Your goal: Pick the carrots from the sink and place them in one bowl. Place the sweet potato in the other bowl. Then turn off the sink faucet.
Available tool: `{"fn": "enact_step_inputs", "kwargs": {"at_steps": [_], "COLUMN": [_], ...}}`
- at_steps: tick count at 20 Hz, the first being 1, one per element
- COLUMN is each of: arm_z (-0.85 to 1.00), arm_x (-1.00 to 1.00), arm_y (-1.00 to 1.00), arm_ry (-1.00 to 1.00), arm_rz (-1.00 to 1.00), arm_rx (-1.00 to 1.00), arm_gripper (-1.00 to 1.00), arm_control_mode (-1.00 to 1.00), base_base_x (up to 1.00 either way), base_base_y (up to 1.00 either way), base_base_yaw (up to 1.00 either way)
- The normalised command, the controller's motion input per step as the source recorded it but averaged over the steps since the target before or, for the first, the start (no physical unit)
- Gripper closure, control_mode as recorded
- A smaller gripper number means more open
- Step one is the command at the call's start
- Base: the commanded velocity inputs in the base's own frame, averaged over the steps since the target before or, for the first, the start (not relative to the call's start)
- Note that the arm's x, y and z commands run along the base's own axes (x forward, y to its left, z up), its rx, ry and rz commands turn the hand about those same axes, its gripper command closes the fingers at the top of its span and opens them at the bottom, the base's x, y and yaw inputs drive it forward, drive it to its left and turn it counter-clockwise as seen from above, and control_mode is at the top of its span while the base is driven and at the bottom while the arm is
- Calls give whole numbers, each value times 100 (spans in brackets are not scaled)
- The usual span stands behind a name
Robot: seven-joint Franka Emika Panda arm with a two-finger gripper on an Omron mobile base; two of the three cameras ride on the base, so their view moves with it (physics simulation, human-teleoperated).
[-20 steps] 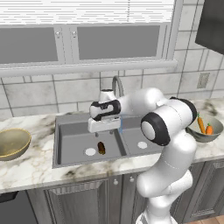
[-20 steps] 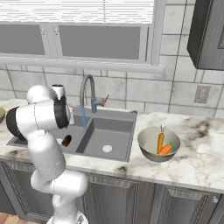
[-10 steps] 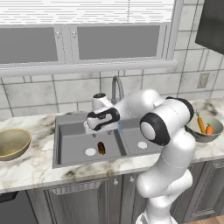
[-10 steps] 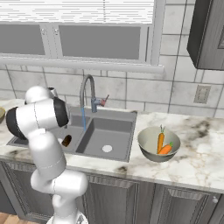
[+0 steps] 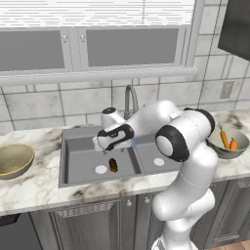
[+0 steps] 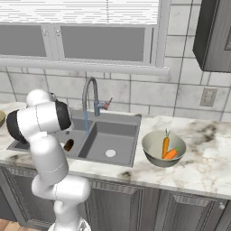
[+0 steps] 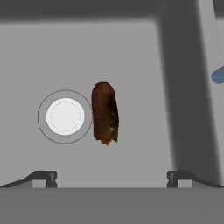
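**Open pincer poised above the sweet potato**

The two-finger gripper [image 7: 112, 176] hangs with its jaws spread wide and empty over the left basin of the grey double sink [image 5: 78, 161]. Below it, apart from both fingertips, the dark brown oblong sweet potato [image 7: 105, 112] lies on the basin floor just beside the round pale drain [image 7: 65, 116].

Sweet potato [image 7: 105, 113] – dark brown oblong lump, lying flat on floor of left basin of sink [image 5: 78, 161], right below the gripper [image 7: 111, 177], jaws wide apart, not touching it. Pale round drain touches its side. Two carrots [image 6: 168, 148] – orange w/ green tops, leaning in grey bowl [image 6: 153, 155], well off to gripper's right. Tan bowl [image 5: 14, 158] far left. Faucet [image 6: 90, 97] running, thin blue stream.
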Motion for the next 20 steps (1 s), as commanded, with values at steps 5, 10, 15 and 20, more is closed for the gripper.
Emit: {"fn": "enact_step_inputs", "kwargs": {"at_steps": [5, 10, 15, 20], "arm_z": [-12, -27, -24, -24], "arm_x": [18, 21, 12, 0], "arm_y": [4, 10, 5, 0], "arm_ry": [5, 3, 4, 7], "arm_rz": [-15, -10, -9, -8], "arm_rx": [0, -2, -2, -1], "arm_gripper": [-100, -100, -100, -100], "arm_control_mode": [-100, -100, -100, -100], "base_base_x": [0, 0, 0, 0], "base_base_y": [0, 0, 0, 0], "base_base_yaw": [0, 0, 0, 0]}}
